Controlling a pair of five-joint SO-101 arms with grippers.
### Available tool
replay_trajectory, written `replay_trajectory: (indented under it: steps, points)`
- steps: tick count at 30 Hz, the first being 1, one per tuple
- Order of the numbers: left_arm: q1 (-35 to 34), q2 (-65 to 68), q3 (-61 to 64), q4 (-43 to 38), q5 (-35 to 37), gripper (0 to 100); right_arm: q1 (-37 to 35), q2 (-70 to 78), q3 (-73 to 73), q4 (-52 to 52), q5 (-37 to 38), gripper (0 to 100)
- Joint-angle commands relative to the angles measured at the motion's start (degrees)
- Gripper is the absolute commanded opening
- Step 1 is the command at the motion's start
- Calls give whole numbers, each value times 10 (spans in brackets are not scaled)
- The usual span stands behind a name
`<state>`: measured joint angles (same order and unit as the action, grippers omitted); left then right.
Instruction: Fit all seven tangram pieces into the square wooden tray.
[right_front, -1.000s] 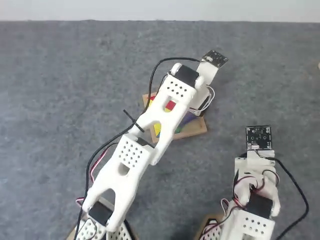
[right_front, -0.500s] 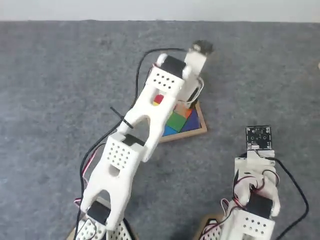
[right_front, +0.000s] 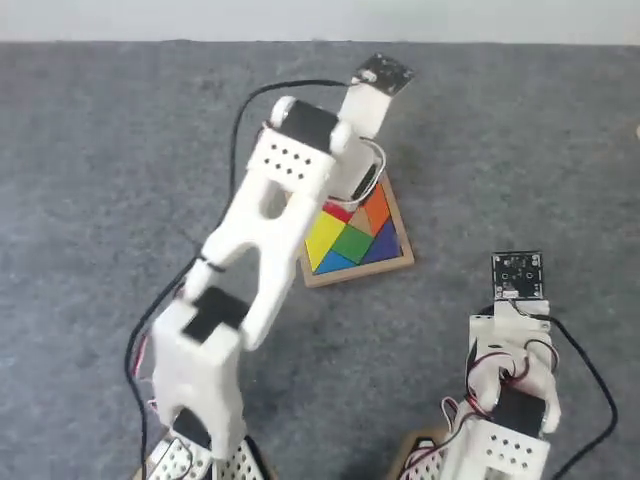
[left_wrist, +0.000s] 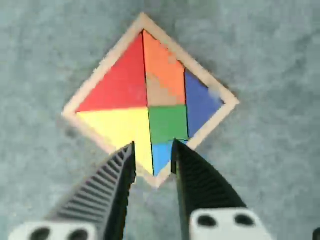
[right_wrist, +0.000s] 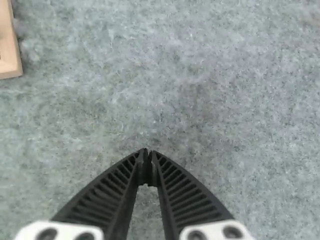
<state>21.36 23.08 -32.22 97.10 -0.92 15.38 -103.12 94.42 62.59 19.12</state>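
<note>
The square wooden tray (left_wrist: 200, 67) lies on the grey carpet with coloured pieces lying flat inside it: a red triangle (left_wrist: 117, 87), a yellow triangle (left_wrist: 125, 125), an orange piece (left_wrist: 162, 57), a green square (left_wrist: 167, 122), a dark blue piece (left_wrist: 200, 100) and a light blue triangle (left_wrist: 160, 152). My left gripper (left_wrist: 153, 145) hangs above the tray's near corner, open, with nothing between its fingers. In the high view the left arm (right_front: 290, 170) stretches over the tray (right_front: 360, 272) and hides its far left part. My right gripper (right_wrist: 145, 151) is shut and empty over bare carpet.
Grey carpet surrounds the tray on all sides. The right arm (right_front: 510, 370) sits folded at the near right, well apart from the tray. A corner of the tray (right_wrist: 10, 55) shows in the right wrist view. A pale wall strip runs along the far edge.
The left arm has swung left over the tray, uncovering most of the coloured pieces. The right arm has not moved.
</note>
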Motion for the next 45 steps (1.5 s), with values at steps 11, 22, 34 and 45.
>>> replay_trajectory:
  steps: [11, 22, 34, 45]
  points:
    - [-135, -505, 755, -479, 4, 112, -22, -7, -7, -35, 0, 6]
    - [-231, -665, 1048, -687, -52, 112, -86, -7, 9, -36, -2, 6]
    - [-299, -702, 1172, -795, -52, 112, -165, -1, 20, -47, -10, 6]
    - [-290, -698, 1207, -877, -50, 112, -165, -1, 20, -18, -106, 6]
